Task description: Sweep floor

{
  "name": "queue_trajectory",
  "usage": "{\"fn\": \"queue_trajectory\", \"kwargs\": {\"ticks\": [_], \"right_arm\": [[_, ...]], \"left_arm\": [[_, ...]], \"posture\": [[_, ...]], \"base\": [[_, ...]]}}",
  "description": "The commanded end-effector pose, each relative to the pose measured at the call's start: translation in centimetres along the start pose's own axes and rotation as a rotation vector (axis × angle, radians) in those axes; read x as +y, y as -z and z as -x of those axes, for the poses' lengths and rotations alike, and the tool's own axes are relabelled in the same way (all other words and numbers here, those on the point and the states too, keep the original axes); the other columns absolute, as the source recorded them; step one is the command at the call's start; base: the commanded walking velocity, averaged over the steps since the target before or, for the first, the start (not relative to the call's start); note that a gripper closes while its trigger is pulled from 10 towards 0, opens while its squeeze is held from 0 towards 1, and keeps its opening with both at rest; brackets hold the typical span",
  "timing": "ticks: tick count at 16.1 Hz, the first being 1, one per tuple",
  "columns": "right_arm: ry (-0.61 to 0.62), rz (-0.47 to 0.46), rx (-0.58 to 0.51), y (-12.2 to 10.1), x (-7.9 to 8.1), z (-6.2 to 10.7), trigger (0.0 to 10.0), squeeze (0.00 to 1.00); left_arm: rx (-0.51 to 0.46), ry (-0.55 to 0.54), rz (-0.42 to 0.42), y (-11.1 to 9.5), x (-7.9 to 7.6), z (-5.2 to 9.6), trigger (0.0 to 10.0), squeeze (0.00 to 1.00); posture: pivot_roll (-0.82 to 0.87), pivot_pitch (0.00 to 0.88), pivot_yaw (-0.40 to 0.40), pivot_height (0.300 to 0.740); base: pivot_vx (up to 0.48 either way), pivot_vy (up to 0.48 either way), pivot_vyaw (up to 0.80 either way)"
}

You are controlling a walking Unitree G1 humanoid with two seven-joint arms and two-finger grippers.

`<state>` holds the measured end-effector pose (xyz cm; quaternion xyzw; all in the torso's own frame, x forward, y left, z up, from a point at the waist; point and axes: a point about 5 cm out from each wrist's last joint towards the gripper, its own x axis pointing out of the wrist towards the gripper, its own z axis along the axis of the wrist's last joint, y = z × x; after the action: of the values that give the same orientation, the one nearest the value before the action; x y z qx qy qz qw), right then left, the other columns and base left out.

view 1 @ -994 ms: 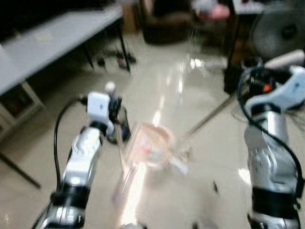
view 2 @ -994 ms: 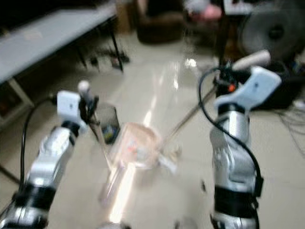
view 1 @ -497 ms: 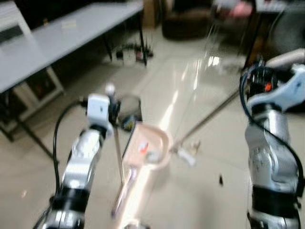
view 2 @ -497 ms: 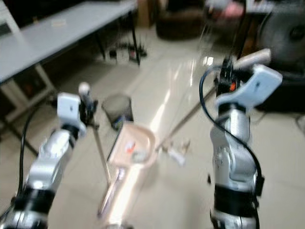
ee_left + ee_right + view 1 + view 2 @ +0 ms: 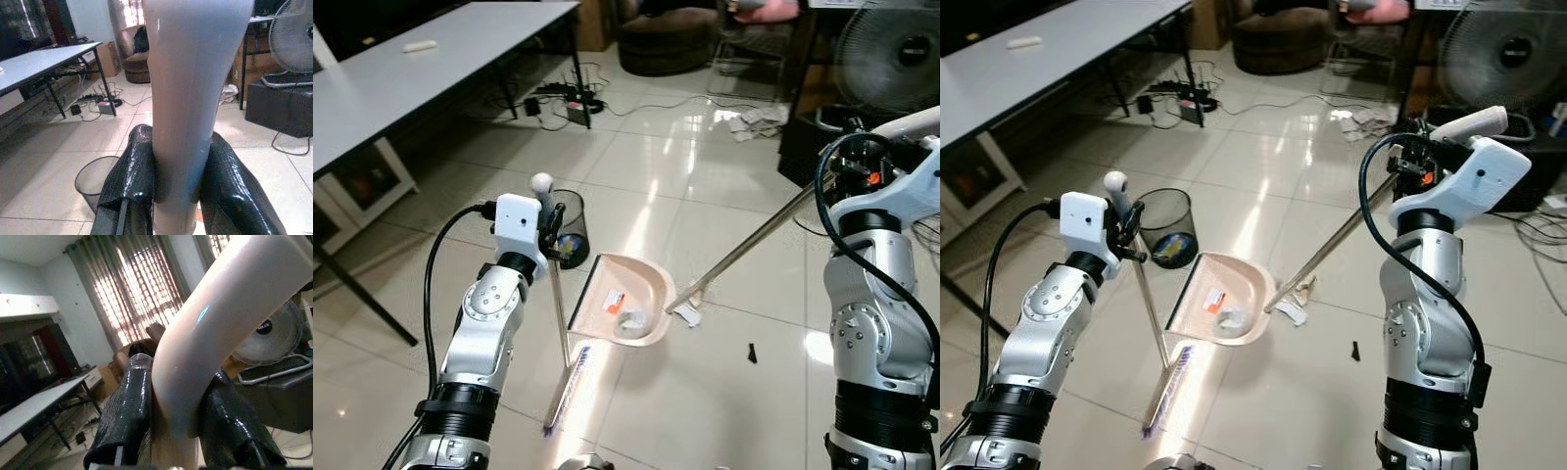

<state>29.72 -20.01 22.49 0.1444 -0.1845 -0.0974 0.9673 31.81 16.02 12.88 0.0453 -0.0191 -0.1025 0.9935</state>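
Note:
My left gripper (image 5: pixel 549 221) is shut on the thin broom handle (image 5: pixel 556 304), just under its white knob. The pole runs down to the brush (image 5: pixel 570 386) on the floor tiles. My right gripper (image 5: pixel 1411 159) is shut on the cream curved grip (image 5: pixel 195 328) of a long metal pole (image 5: pixel 744 250). That pole slants down to the rounded back of the beige dustpan (image 5: pixel 644 284). Inside the pan lie an orange scrap (image 5: pixel 617 297) and a crumpled white bit (image 5: pixel 629 320). A white scrap (image 5: pixel 685 313) and a small black bit (image 5: pixel 751 352) lie on the floor right of the pan.
A black mesh bin (image 5: pixel 571 233) stands just behind the pan on the left. A grey table (image 5: pixel 411 73) runs along the left, with cables and a power strip (image 5: pixel 578 110) beyond its leg. A fan (image 5: pixel 893 57) and a black box stand at the back right.
The whole view has swung and gone from blurred to sharp, so the camera moved. Both grippers keep their holds, and the broom and pan keep their places relative to the arms.

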Motion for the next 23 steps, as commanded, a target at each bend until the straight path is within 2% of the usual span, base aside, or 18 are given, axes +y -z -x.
{"fn": "queue_trajectory", "kwargs": {"ticks": [1, 7, 8, 9, 11, 13, 15, 18, 23], "right_arm": [[-0.034, -0.036, -0.038, -1.0, 0.9, -0.5, 10.0, 0.00], [-0.006, -0.019, -0.002, -0.2, 0.2, -0.6, 10.0, 0.00], [-0.010, -0.018, 0.002, -0.1, 0.3, -0.7, 10.0, 0.00], [-0.012, -0.020, 0.006, 0.0, 0.4, -0.8, 10.0, 0.00], [-0.017, -0.018, 0.011, 0.1, 0.5, -1.1, 10.0, 0.00], [-0.015, -0.017, 0.012, 0.1, 0.4, -1.1, 10.0, 0.00], [-0.020, -0.019, 0.014, 0.1, 0.5, -1.2, 10.0, 0.00], [-0.032, -0.016, 0.030, 0.5, 0.7, -1.0, 10.0, 0.00], [-0.038, -0.007, 0.044, 0.8, 0.7, -0.7, 10.0, 0.00]], "left_arm": [[-0.041, -0.019, -0.019, -1.0, 0.4, 0.0, 10.0, 0.00], [-0.034, -0.013, -0.052, -1.3, 0.0, -0.7, 10.0, 0.00], [0.025, -0.062, -0.031, -0.7, 0.4, -0.8, 10.0, 0.00], [0.056, -0.086, -0.045, -0.4, 0.6, -0.9, 10.0, 0.00], [0.035, -0.086, -0.057, -0.6, 0.7, -1.2, 10.0, 0.00], [0.000, -0.092, 0.024, -1.3, 0.6, -1.3, 10.0, 0.00], [0.010, -0.089, 0.012, -1.3, 0.5, -1.2, 10.0, 0.00], [0.013, -0.079, 0.055, -0.9, 0.2, -0.9, 10.0, 0.00], [-0.006, -0.052, 0.031, -1.1, -0.2, -0.8, 10.0, 0.00]], "posture": [[-0.04, 0.007, 0.087, 0.740], [-0.03, 0.003, 0.070, 0.740], [-0.03, 0.001, 0.066, 0.740], [-0.03, 0.000, 0.064, 0.740], [-0.03, 0.000, 0.064, 0.740], [-0.03, 0.000, 0.061, 0.740], [-0.03, 0.000, 0.057, 0.740], [-0.03, 0.002, 0.052, 0.740], [-0.03, 0.014, 0.058, 0.740]], "base": [[0.000, 0.000, 0.00], [0.000, 0.000, 0.00], [0.000, 0.000, 0.00], [0.000, 0.000, 0.00], [0.000, 0.000, 0.00], [0.000, 0.000, 0.00], [0.000, 0.000, 0.00], [0.000, 0.000, 0.00], [0.000, 0.000, 0.00]]}}
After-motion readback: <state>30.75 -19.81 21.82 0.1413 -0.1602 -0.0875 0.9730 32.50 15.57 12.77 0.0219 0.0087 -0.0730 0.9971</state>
